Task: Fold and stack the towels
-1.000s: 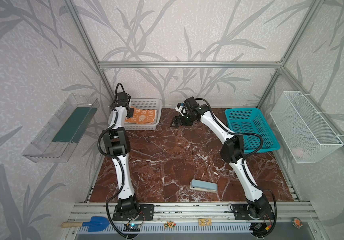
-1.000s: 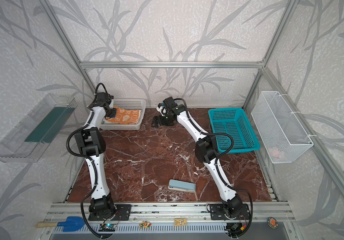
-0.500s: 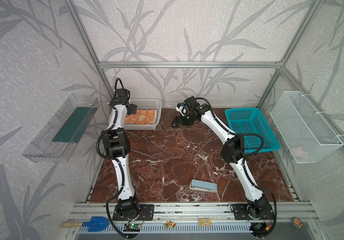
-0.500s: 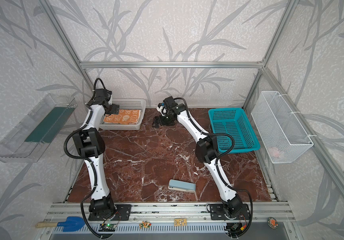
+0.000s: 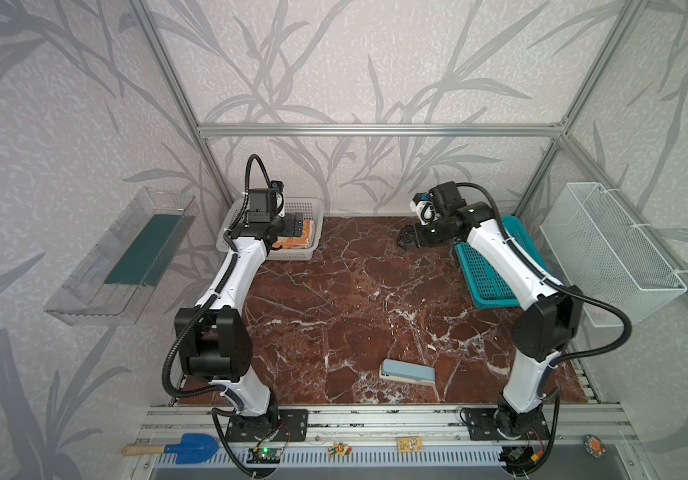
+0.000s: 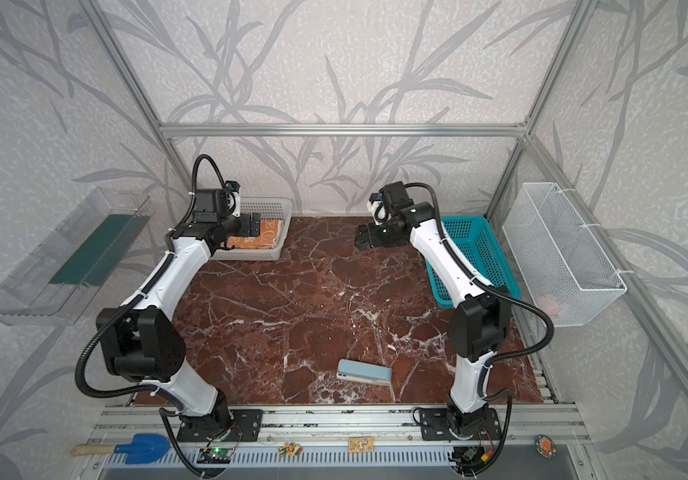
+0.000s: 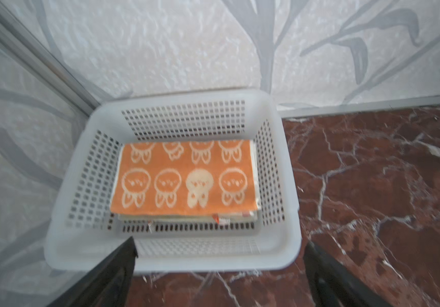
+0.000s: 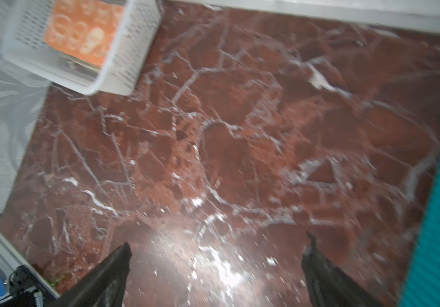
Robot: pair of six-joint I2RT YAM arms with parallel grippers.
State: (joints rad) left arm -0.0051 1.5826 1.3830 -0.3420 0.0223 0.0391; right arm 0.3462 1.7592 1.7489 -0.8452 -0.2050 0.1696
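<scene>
Towels [image 7: 184, 178] lie folded and stacked, orange one uppermost, inside the white basket [image 7: 171, 255] at the tabletop's [image 5: 334, 299] far left corner. Left gripper [image 7: 220, 242] hangs above the basket, jaws spread wide, holding nothing. Right gripper [image 8: 217, 245] likewise spread wide and empty, above the tabletop near its far edge.

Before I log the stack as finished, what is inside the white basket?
The white basket holds a folded orange towel with cream animal faces on top; cream edges of more folded cloth show beneath it. Their prints and number are covered.
</scene>
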